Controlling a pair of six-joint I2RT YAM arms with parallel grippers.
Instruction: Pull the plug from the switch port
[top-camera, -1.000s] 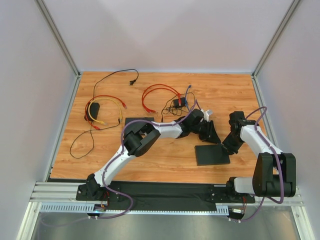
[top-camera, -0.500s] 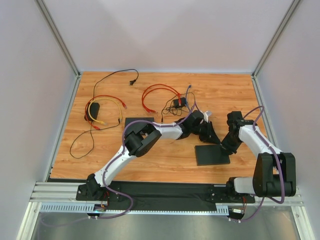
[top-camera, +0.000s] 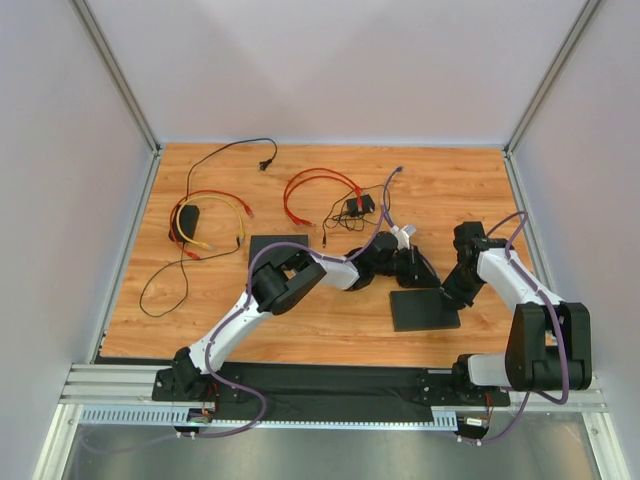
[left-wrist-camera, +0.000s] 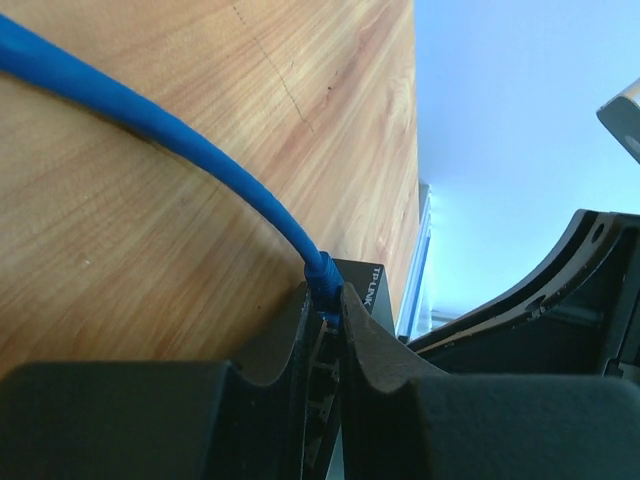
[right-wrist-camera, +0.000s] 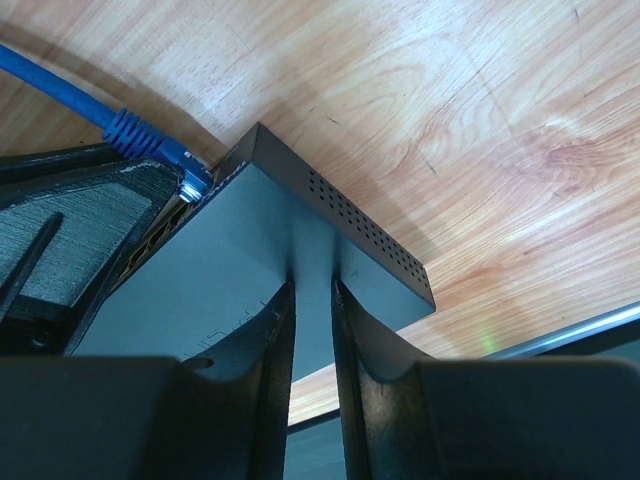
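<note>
The black switch (top-camera: 425, 308) lies flat on the wooden table right of the middle. It also shows in the right wrist view (right-wrist-camera: 300, 230) and the left wrist view (left-wrist-camera: 362, 287). My left gripper (top-camera: 411, 270) is at the switch's far edge, shut on the blue plug (left-wrist-camera: 324, 293). The plug (right-wrist-camera: 188, 178) sits at the switch's port face. Its blue cable (left-wrist-camera: 150, 110) runs away across the table (top-camera: 392, 195). My right gripper (top-camera: 455, 291) is slightly open, its fingertips (right-wrist-camera: 280, 300) resting on the switch's top.
A second flat black box (top-camera: 278, 245) lies left of the arms. Red cables (top-camera: 310, 185), a black adapter (top-camera: 357, 205), yellow and red cables (top-camera: 205, 215) and thin black cables (top-camera: 240, 150) lie at the back and left.
My left wrist has shifted a little toward the near side, still on the plug. The blue cable's far end has swung to the right. The switch and right gripper have stayed put.
</note>
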